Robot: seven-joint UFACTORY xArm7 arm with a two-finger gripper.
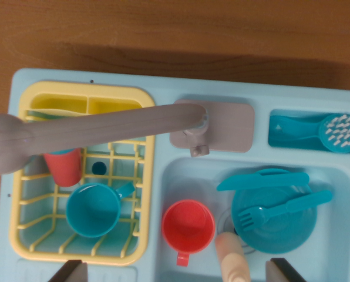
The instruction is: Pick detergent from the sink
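The detergent (232, 259) is a beige bottle lying in the light blue sink basin (181, 176), at the bottom of the wrist view and partly cut off by the frame edge. It touches a red cup (188, 226) on its left and a teal plate (275, 220) on its right. My gripper (178, 273) is open. Only its two dark fingertips (69, 271) show at the bottom corners, one over the yellow rack and one over the basin's right side. Nothing is between them, and the detergent sits right of their midpoint.
A grey faucet (104, 126) swings left over the yellow dish rack (141, 176), which holds a teal cup (93, 210) and a red cup (63, 167). A teal fork (280, 208) and knife (263, 179) lie on the plate. A teal brush (322, 132) sits in the top right compartment. The wooden table (175, 29) lies beyond.
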